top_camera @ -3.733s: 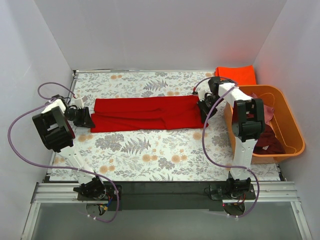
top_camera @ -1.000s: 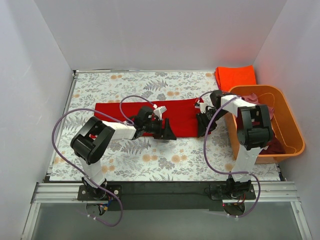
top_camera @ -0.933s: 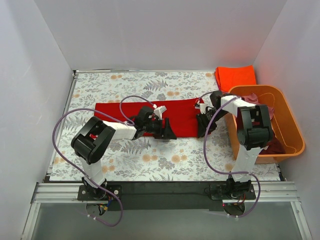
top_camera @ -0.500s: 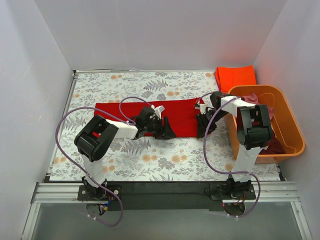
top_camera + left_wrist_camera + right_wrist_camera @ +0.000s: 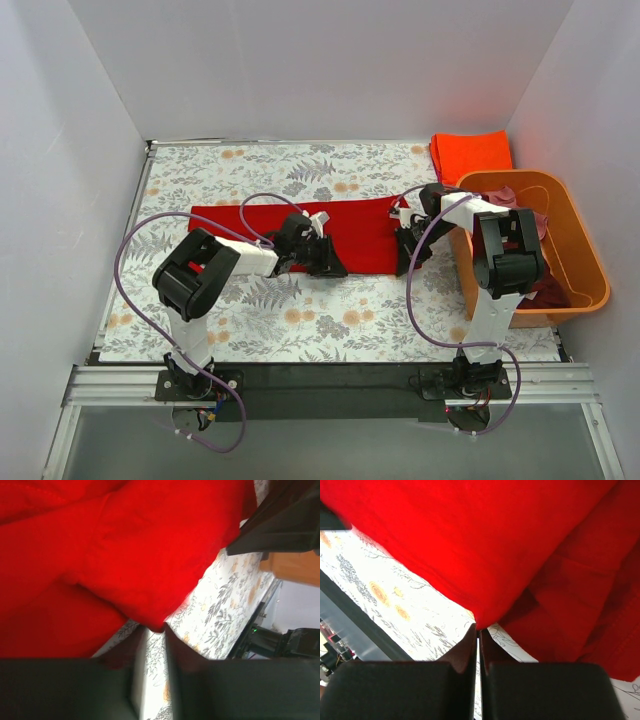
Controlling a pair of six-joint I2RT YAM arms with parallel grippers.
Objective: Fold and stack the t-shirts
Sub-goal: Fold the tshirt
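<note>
The bright red t-shirt (image 5: 365, 235) lies as a long folded strip across the flowered table. My left gripper (image 5: 328, 262) is at the middle of its near edge. In the left wrist view the fingers pinch a pointed corner of the red shirt (image 5: 150, 555) at my left gripper (image 5: 155, 630), with a narrow gap behind the tips. My right gripper (image 5: 405, 250) is at the shirt's right end. It is shut on a fold of the red shirt (image 5: 470, 540), seen at my right gripper (image 5: 479, 630). An orange-red t-shirt (image 5: 470, 150) lies folded at the back right.
An orange plastic tub (image 5: 592, 275) stands at the right edge, holding a maroon shirt (image 5: 540, 282) and a dusty pink shirt (image 5: 532, 215). White walls close in the table on three sides. The table's bare flowered surface (image 5: 300, 320) shows in front of the shirt.
My left gripper has gone from the shirt's left end to its middle. In the last half second it has hardly moved. The right gripper has moved a little toward the front.
</note>
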